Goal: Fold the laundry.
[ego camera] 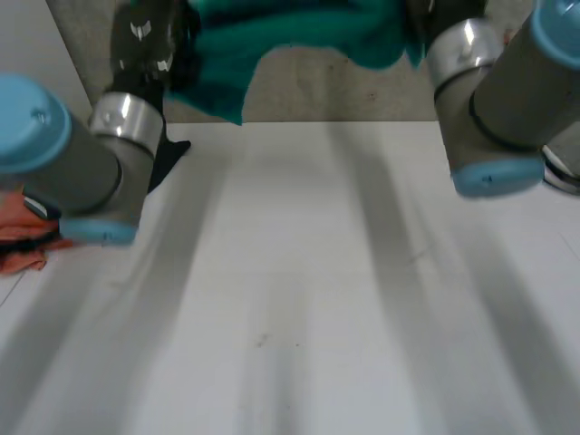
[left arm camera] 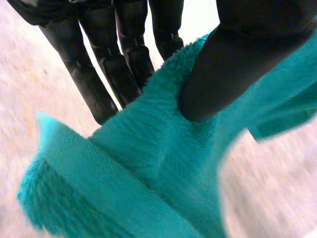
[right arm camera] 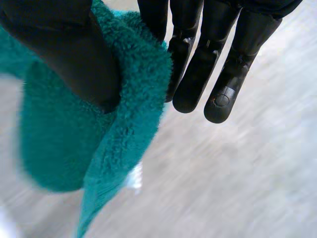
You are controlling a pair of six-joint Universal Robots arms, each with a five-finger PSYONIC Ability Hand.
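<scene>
White table [ego camera: 299, 272] fills most of the head view, with a grey speckled wall [ego camera: 362, 91] beyond its far edge at 12 o'clock. A teal towel [ego camera: 308, 20] hangs in the air above that far edge, off the table, stretched across from 11 o'clock to 1 o'clock, one pointed corner drooping near the left side. The left hand [ego camera: 149, 41] is raised at 11 o'clock at one end of the towel, and the other end runs up against the silver wrist of the right arm [ego camera: 464, 50] at 1 o'clock. An orange cloth [ego camera: 23, 240] lies crumpled at the table's 9 o'clock edge, just beside the left arm [ego camera: 63, 154]. In the left wrist view, the thumb [left arm camera: 233, 74] presses down into the fuzzy towel [left arm camera: 148, 168] while the straight fingers [left arm camera: 99, 84] lie behind it, so the left hand is pinching an edge of the towel. In the right wrist view, the right hand [right arm camera: 69, 54] grips in the same way: its thumb is pushed into a rolled edge of the towel [right arm camera: 64, 139], the fingers [right arm camera: 198, 74] are straight on the far side, and the rest hangs below the hand.
</scene>
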